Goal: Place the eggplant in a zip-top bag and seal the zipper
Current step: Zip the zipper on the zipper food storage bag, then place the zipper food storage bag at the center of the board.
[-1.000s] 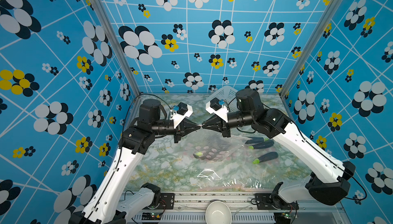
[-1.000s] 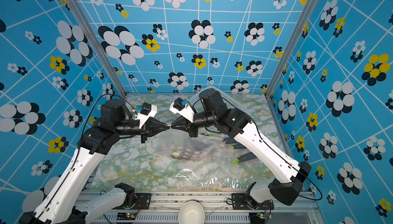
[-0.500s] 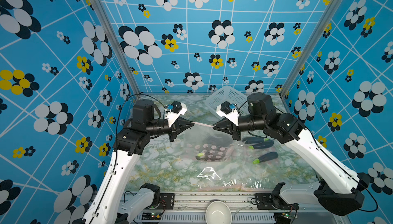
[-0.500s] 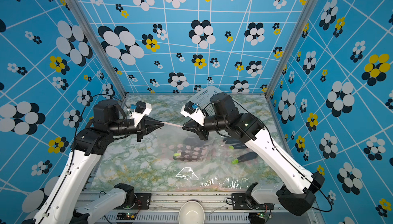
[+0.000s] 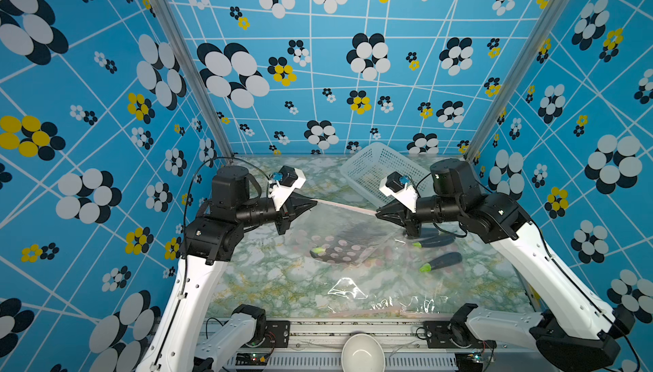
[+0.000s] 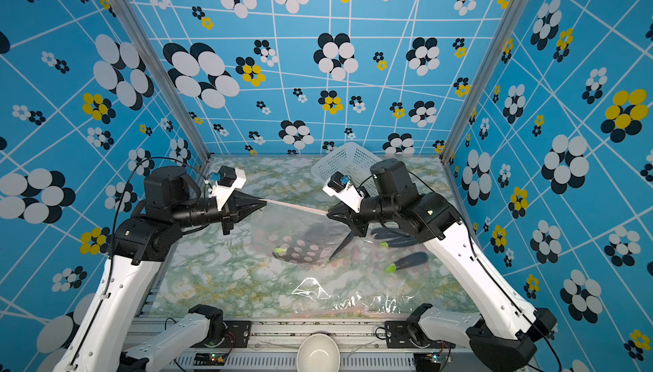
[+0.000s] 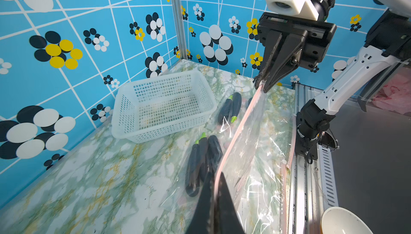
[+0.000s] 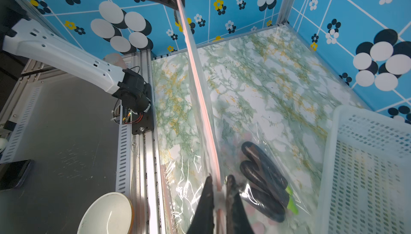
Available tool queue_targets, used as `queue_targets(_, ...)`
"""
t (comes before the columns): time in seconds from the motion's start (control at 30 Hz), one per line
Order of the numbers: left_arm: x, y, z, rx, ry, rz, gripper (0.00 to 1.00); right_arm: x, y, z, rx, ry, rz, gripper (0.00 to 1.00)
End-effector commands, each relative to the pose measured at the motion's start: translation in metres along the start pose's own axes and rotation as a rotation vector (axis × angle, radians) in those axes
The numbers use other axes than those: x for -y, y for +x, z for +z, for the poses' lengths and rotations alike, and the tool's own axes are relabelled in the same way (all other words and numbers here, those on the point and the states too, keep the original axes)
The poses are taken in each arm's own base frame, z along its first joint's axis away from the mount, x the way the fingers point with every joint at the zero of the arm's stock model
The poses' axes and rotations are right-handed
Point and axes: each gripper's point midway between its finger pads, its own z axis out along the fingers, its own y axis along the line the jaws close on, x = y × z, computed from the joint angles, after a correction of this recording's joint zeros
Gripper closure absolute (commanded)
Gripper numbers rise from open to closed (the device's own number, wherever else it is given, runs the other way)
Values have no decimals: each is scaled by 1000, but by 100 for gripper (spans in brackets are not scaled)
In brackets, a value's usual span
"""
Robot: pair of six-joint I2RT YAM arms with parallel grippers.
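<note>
The left gripper [image 5: 311, 205] and right gripper [image 5: 378, 214] each pinch one end of the zipper [image 5: 344, 207] on the zip-top bag [image 5: 339, 230] (taut between them); the eggplant [image 5: 330, 254] lies inside.

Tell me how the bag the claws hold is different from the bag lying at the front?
The held bag hangs stretched between the left claw and right claw; the front bag lies crumpled on the table. The held bag shows a dark eggplant; the front bag shows none. Both are clear with pink zipper strips.
</note>
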Motion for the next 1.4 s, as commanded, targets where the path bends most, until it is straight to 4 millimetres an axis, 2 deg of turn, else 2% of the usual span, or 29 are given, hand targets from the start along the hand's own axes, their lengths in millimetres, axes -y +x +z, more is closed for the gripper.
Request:
queue_targets(0.0, -20, -11, -17, -3, -162, 51, 100, 8, 53, -14, -160, 74, 89, 100)
queue_targets(0.2, -24, -13, -16, -6, -167, 44, 100, 11, 63, -16, -182, 81, 116, 100)
queue_targets(0.37, -20, -18, -15, 10, -135, 51, 100, 11, 59, -11, -179, 54, 120, 100)
queue_targets(0.4, -16, -18, -14, 18, -110, 55, 100, 10, 53, -10, -162, 43, 121, 93)
queue_targets(0.5, 0, -24, -10, 67, -5, 69, 100, 11, 25, -2, -99, 27, 104, 62)
queue_targets(0.7, 7, -26, -6, 91, 55, 52, 100, 8, -37, 20, -14, -8, -48, 40)
queue_targets(0.8, 3, -26, -5, 81, 35, 41, 100, -2, -58, 32, 6, -48, -95, 39)
queue_targets(0.93, -5, -23, -5, 54, -7, 28, 100, -16, -71, 37, 29, -110, -116, 38)
queue_targets(1.03, -2, -25, -4, 67, 12, 27, 100, -23, -77, 46, 51, -144, -118, 37)
queue_targets(1.17, -2, -27, -2, 85, 19, 18, 100, -28, -80, 63, 34, -188, -122, 43)
queue_targets(1.23, -6, -25, 0, 79, 3, 0, 100, -24, -81, 70, 27, -181, -122, 63)
queue_targets(1.3, -12, -21, 0, 66, -33, -18, 99, -16, -82, 76, 22, -147, -134, 89)
queue_targets(1.37, -22, -18, 0, 53, -92, -42, 93, -7, -82, 83, 23, -111, -152, 100)
